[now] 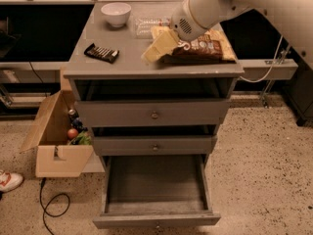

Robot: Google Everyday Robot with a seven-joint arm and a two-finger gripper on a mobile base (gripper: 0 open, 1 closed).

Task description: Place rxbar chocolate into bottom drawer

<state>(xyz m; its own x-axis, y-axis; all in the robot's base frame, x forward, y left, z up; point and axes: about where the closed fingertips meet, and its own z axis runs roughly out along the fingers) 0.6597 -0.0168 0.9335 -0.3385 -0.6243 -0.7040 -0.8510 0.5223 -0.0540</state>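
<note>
The rxbar chocolate (pixel 101 53), a flat black-wrapped bar with white lettering, lies on the left part of the grey cabinet top (pixel 122 65). My gripper (pixel 157 48) hangs over the middle of the top, to the right of the bar and apart from it, in front of the snack bag. It holds nothing that I can see. The bottom drawer (pixel 155 218) is pulled out and looks empty inside.
A brown-and-yellow snack bag (pixel 203 47) lies on the right of the top, partly behind my arm. A white bowl (pixel 116 13) stands at the back left. The two upper drawers (pixel 154 114) are slightly out. A cardboard box (pixel 57 140) with items stands on the floor at left.
</note>
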